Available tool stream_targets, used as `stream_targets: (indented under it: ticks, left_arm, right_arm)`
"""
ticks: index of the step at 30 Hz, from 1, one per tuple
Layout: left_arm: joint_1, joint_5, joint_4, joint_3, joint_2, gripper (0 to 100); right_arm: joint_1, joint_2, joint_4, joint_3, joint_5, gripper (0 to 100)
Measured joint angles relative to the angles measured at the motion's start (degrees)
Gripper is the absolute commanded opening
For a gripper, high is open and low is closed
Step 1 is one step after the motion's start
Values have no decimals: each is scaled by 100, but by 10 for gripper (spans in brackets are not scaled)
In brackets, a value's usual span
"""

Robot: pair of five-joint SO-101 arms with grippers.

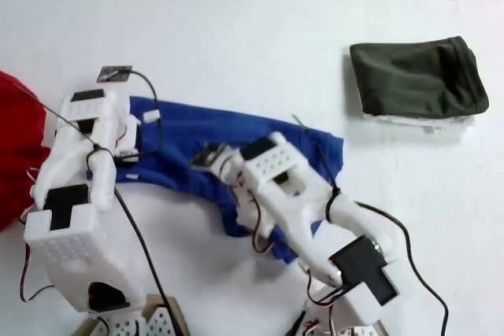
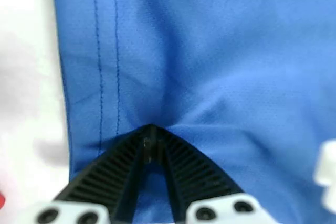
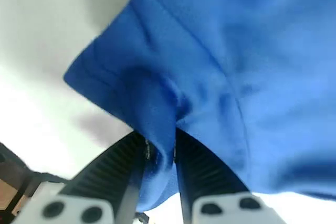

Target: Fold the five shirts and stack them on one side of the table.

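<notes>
Blue shirt (image 1: 189,127) lies crumpled in the middle of the table (image 1: 276,37), not yet folded; red shirt (image 1: 16,147) waits at the left edge. Green shirt (image 1: 417,76) is folded far right (start of the stack, I judge). Left gripper (image 2: 150,129) and right gripper (image 3: 160,142) each pinch blue cloth.

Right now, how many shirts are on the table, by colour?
blue shirt: 1
red shirt: 1
dark green shirt, folded: 1
white layer under the green one: 1, likely a shirt, cannot confirm
Total: 3 certain, 4 with the white layer
</notes>
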Motion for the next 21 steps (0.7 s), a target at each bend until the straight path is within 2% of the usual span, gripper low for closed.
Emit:
stream_targets:
  ticks: [4, 9, 12, 17, 21]
  left_arm:
    - [0, 0, 0, 0, 0, 25]
    - [0, 0, 0, 0, 0, 25]
    - [0, 0, 0, 0, 0, 25]
    - [0, 0, 0, 0, 0, 25]
    - [0, 0, 0, 0, 0, 25]
  right_arm:
    - [668, 70, 448, -958, 633, 18]
    - [1451, 492, 167, -1785, 1143, 18]
    - [1547, 1029, -26, -2189, 1213, 45]
    - [1521, 2075, -26, -3051, 1222, 203]
    - [1600, 2629, -35, -4026, 870, 202]
